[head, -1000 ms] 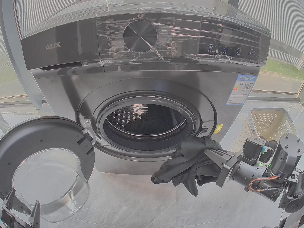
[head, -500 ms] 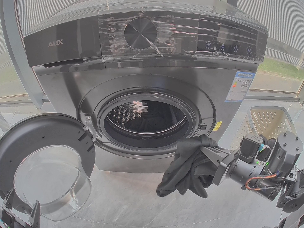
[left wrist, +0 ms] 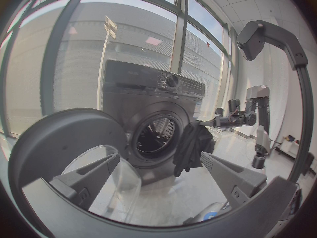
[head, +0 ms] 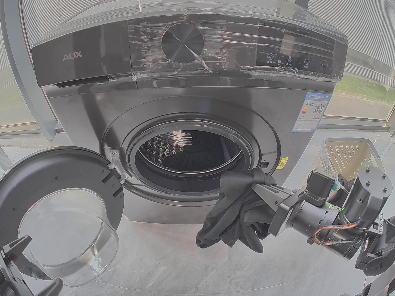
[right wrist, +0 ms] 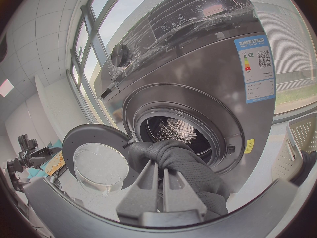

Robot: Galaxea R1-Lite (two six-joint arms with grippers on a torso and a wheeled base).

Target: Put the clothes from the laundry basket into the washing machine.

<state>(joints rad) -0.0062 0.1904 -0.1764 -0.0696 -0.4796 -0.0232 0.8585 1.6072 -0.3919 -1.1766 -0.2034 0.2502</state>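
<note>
A pale tiled floor (head: 164,260) and tall windows (head: 364,42) surround the grey washing machine (head: 197,99). Its round door (head: 53,177) is swung wide open to the left. Dark clothes (head: 199,157) lie inside the drum (head: 162,149). The right gripper (head: 258,187) holds a black garment (head: 230,218) just in front of the opening's lower right rim. Its jaws are clamped on the bunched top while the rest hangs toward the floor. The laundry basket (head: 349,157) stands to the right of the machine. The left gripper (left wrist: 158,156) sits low beside the door, jaws apart.
</note>
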